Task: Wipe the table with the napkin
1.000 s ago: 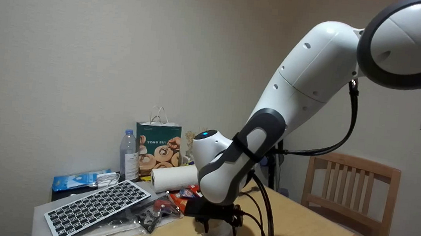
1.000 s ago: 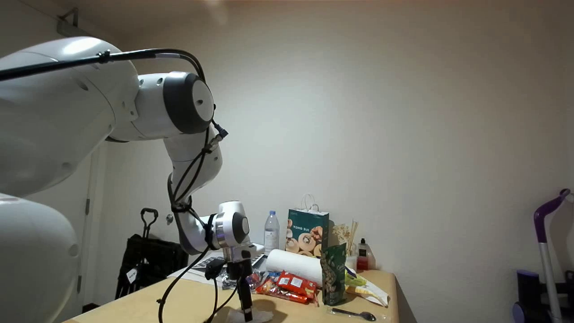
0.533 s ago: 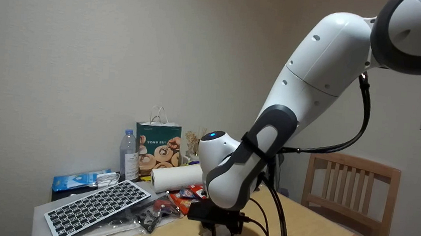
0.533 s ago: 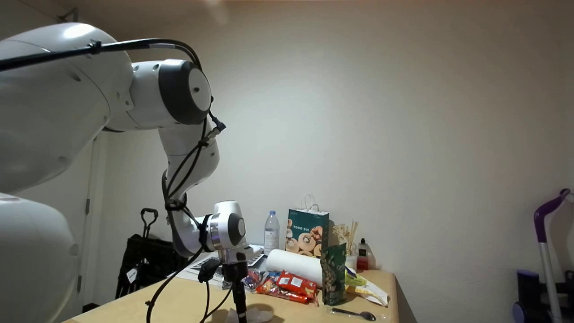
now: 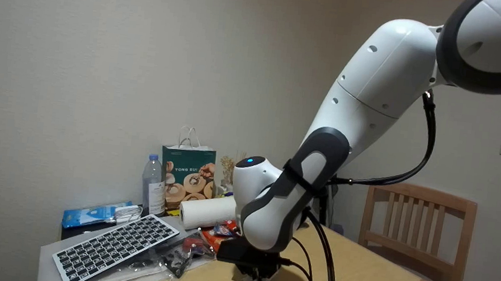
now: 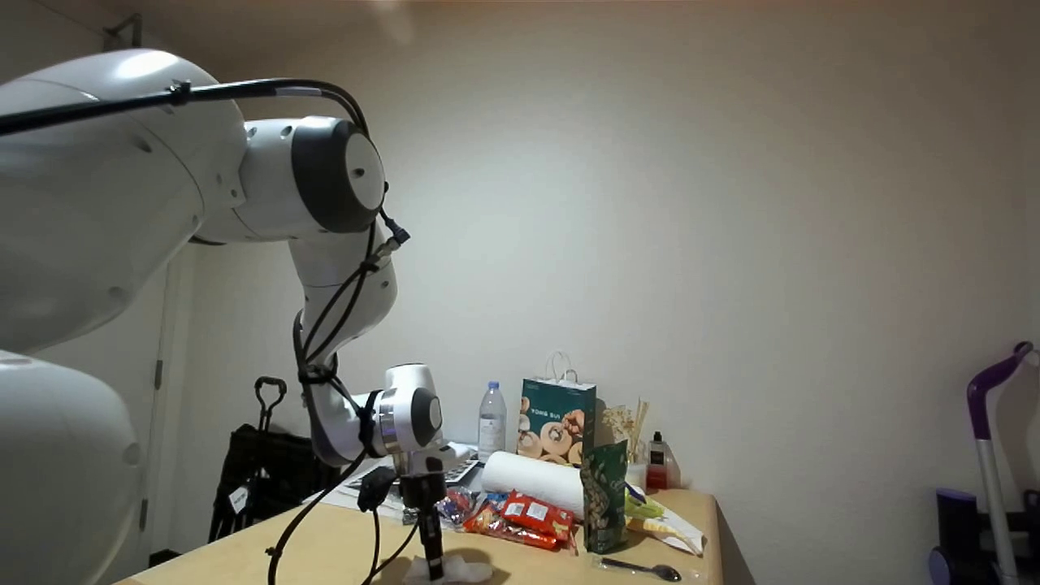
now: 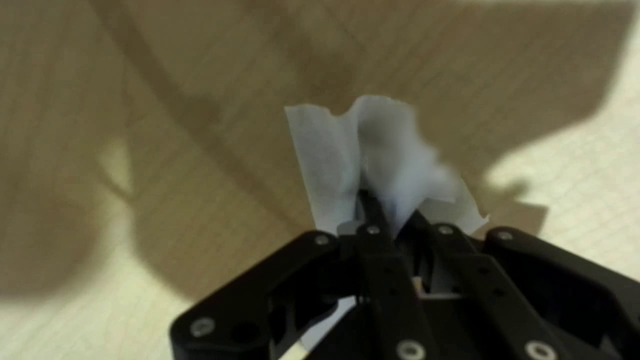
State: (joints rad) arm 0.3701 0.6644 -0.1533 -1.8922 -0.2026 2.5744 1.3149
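Low over the table, my gripper pinches the one napkin lying on it, gathered between nearly meeting jaws (so its folds can drag as a pad, I judge). Farther off, perhaps placed to leave wiping room, I count one paper-towel roll, two bottles, one handled paper bag.

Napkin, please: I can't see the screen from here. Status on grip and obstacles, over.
Gripper shut on napkin. Napkin bunched up, down on table. Red packets on the tabletop too; could obstruct a wide wipe.
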